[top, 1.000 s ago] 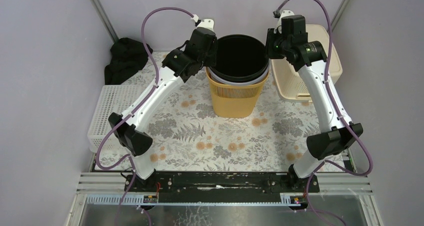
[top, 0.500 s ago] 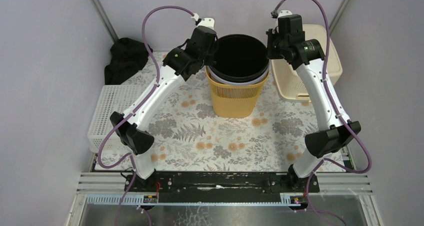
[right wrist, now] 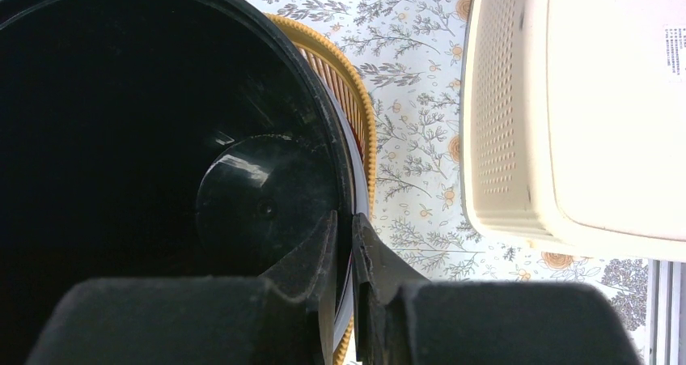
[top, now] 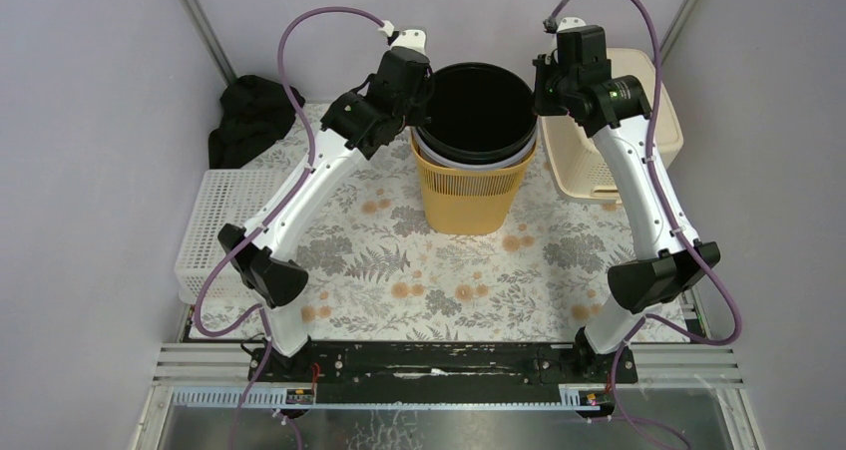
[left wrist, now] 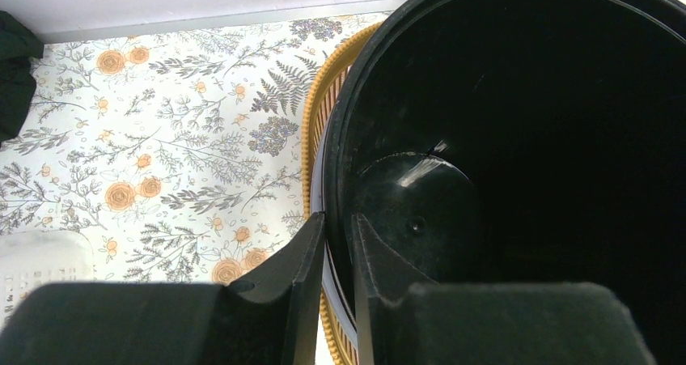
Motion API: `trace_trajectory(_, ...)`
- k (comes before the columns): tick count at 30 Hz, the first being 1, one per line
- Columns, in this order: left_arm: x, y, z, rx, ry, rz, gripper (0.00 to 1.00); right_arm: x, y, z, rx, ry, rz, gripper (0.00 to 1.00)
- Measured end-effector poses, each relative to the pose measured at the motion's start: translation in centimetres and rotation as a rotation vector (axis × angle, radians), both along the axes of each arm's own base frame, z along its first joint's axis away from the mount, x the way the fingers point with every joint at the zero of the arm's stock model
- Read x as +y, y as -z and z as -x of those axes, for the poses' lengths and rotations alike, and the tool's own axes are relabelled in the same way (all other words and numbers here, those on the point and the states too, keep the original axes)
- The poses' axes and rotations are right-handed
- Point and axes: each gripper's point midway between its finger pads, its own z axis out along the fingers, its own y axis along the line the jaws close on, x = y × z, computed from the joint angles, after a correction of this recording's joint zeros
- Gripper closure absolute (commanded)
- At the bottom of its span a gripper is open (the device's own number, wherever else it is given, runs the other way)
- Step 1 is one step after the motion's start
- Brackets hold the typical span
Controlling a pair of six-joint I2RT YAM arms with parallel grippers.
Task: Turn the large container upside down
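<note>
Black bucket (top: 477, 111) stands upright, mouth up, nested inside a yellow slatted basket (top: 469, 199) at the far centre of the floral tablecloth (top: 449, 270). Left gripper (left wrist: 336, 223) is clamped on the bucket's left rim, one finger inside the wall and one outside. Right gripper (right wrist: 344, 223) grips the right rim likewise. Cream perforated bin (top: 663, 121) sits just right of the basket. White crate (top: 214, 221) and black cloth (top: 249, 116) lie well to the left.

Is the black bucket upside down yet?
No, the black bucket stands mouth up inside the yellow basket, with its open interior facing the overhead camera.
</note>
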Motion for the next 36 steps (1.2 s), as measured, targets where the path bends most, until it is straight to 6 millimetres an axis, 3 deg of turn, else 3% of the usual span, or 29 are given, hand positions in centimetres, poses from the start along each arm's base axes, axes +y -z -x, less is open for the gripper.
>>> trace_trajectory(9,-0.2,0.0,0.1,0.005,0.011,0.006,0.68,-0.1,-0.1,0.1,-0.002,0.004,0.0,1.0)
trace_trajectory(16,-0.5,-0.1,0.3,0.006,0.024,0.023,0.46,-0.1,-1.4,0.9,-0.028,0.001,-0.017,1.0)
trace_trajectory(36,-0.9,-1.0,0.8,-0.002,0.039,0.053,0.32,0.1,-3.5,1.5,-0.074,-0.006,-0.038,1.0)
